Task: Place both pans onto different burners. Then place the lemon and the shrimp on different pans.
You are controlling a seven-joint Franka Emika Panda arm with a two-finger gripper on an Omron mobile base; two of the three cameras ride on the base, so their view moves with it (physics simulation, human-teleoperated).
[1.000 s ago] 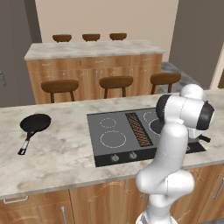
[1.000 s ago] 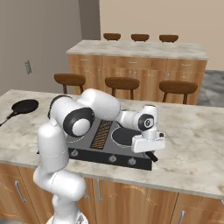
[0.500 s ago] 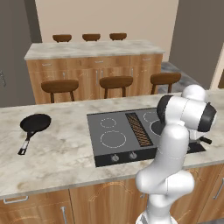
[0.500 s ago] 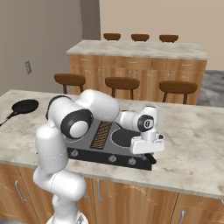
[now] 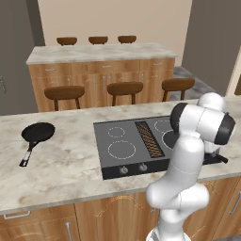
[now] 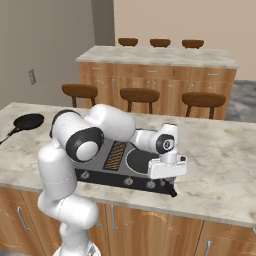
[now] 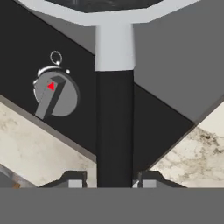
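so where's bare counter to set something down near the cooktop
Bare marble lies between the pan on the left and the cooktop, and right of the cooktop in the right base view. The front right corner is crowded: the gripper sits over the second pan's handle.

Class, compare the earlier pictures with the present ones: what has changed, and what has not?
Very little: the tool seems slightly lower at the cooktop's front right corner, its tips flanking a pan handle. The other pan on the left counter and the cooktop stayed put.
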